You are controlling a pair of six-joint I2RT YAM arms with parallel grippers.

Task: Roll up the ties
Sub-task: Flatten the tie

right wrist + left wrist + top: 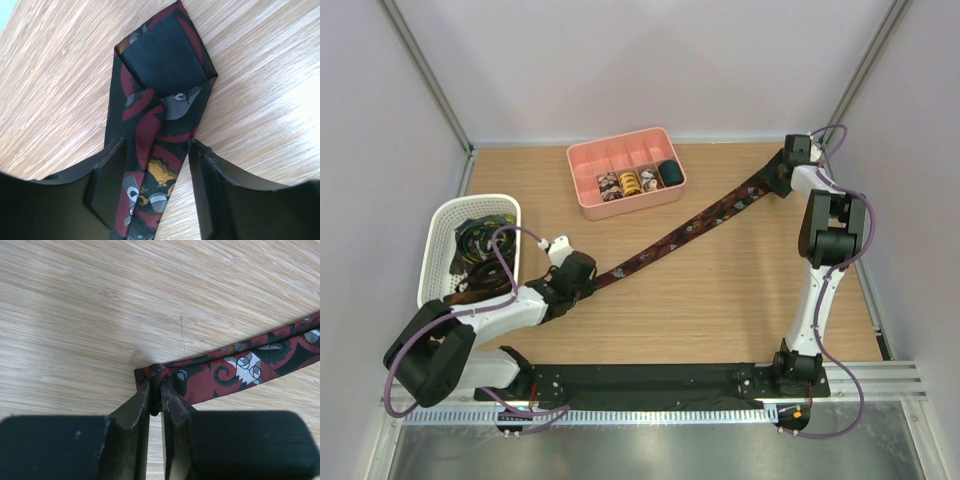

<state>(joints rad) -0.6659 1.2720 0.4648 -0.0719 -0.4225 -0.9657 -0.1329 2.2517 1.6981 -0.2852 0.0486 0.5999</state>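
Stretched tie (685,232) cuts diagonally across the counter (720,300): bare wood lies open on its near side, a pink tray (630,204) stands beyond it, and a white basket (435,250) sits past its near end.

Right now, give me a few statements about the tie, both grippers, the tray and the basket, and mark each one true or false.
1. The left gripper is shut on the narrow end of the tie. True.
2. The right gripper clamps the tie. False: it is open, straddling the wide end.
3. The tie runs diagonally across the table between the two grippers. True.
4. The pink tray is empty. False: rolled ties sit in some compartments.
5. The white basket stands by the right arm. False: it is beside the left arm.
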